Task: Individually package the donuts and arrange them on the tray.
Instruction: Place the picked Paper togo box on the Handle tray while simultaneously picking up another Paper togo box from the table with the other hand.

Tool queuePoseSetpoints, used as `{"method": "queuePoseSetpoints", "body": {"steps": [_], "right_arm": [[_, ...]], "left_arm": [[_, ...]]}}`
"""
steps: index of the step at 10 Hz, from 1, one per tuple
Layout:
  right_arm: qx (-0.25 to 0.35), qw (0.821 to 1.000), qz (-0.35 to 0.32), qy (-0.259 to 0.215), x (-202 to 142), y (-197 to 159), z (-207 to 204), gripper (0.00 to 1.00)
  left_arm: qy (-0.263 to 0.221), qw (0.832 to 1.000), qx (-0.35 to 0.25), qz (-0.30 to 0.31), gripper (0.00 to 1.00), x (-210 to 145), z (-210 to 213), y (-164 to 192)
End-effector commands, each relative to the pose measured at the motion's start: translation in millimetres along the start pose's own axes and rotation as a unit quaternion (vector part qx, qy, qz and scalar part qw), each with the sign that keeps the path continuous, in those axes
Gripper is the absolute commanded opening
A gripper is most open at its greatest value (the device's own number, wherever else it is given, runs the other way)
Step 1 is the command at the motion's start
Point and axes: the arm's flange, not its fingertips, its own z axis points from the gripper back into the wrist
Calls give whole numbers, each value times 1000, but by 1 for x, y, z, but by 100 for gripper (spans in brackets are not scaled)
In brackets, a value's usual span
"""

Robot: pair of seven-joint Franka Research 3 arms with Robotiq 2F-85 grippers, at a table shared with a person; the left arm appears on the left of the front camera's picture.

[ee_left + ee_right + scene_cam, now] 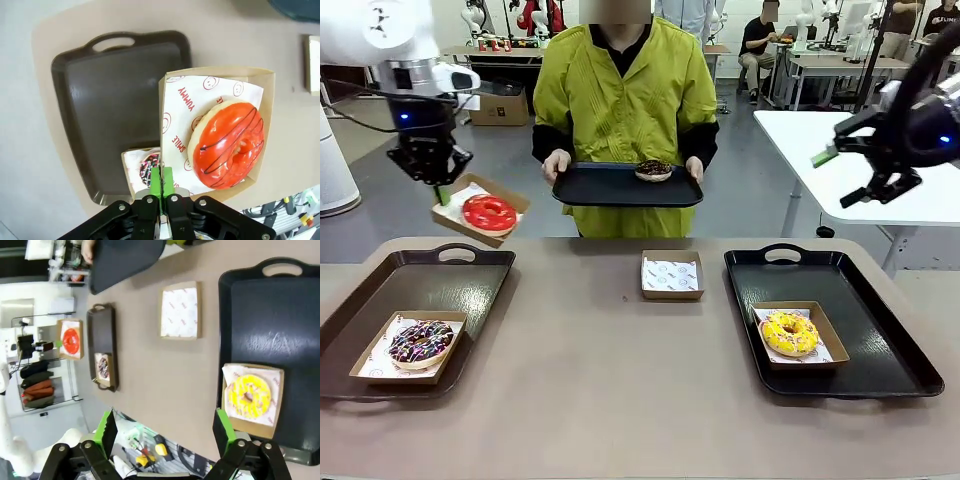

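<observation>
My left gripper (438,186) is shut on the rim of a cardboard box (215,82) holding the glossy red donut (489,212), lifted above the far end of the left tray (430,285). On that tray, a chocolate donut with pink-white sprinkles (420,342) lies in its own box. The yellow sprinkled donut (789,333) sits boxed on the right tray (800,280). High over the table's right side, my right gripper (842,178) hangs open and holds nothing. The person holds a black tray (600,186) carrying a dark chocolate donut (653,170).
An empty paper-lined box (672,275) lies mid-table at the far side. A white table (880,150) stands behind my right arm. The near middle of the brown table (620,390) is bare.
</observation>
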Motion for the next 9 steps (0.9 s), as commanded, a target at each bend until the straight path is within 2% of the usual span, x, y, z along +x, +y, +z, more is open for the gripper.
{"method": "queuePoseSetpoints", "body": {"steps": [1, 3, 5, 9], "right_arm": [[-69, 998, -2, 6, 25, 6, -29, 100], [-109, 994, 9, 7, 42, 22, -61, 100], [-118, 993, 14, 4, 53, 32, -86, 100], [-105, 994, 24, 8, 45, 24, -83, 100]], "left_arm": [[2, 1000, -19, 4, 1, -10, -14, 19], [3, 999, -33, 12, 1, -15, -28, 39], [3, 999, -42, 18, 1, -19, -36, 52], [17, 999, -27, 26, 1, -9, -35, 47]]}}
